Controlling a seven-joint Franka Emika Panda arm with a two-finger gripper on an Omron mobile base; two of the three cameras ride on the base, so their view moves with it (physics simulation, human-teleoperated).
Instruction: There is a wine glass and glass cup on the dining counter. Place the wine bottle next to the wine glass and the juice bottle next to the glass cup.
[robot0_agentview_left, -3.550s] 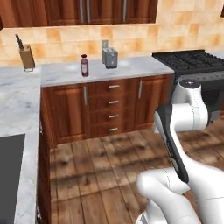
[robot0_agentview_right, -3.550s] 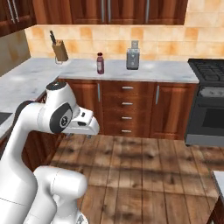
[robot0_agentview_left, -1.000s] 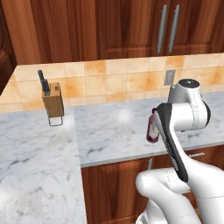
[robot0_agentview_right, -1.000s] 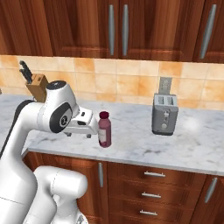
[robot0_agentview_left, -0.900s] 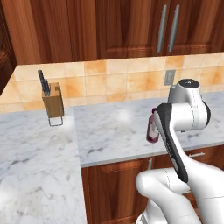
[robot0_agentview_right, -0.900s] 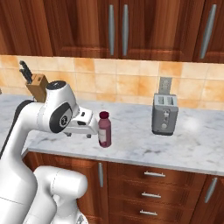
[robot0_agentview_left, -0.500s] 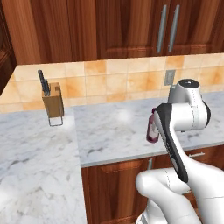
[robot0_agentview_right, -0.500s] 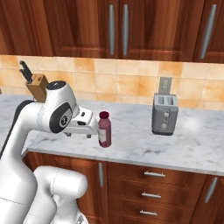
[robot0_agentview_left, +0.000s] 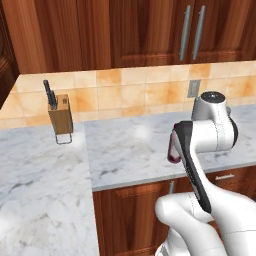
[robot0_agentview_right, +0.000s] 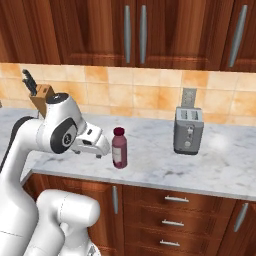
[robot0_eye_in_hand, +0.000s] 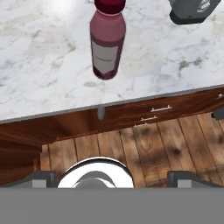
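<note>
With the fingers apart and empty, the stubby dark-red juice bottle with maroon cap stands upright ahead of them on the marble counter, so I judge a level, centred approach around its label band best.

juice bottle sides open | toaster well right (knife block far left)

One juice bottle stood on the marble worktop, near its front edge. One toaster stood on the same worktop, closer to the tiled back wall. One knife block sat toward the back left corner, with dark handles protruding from its top; their number could not be determined. One wall outlet was set in the tiles. Three long upright handles were mounted on the upper cabinet doors.
</note>
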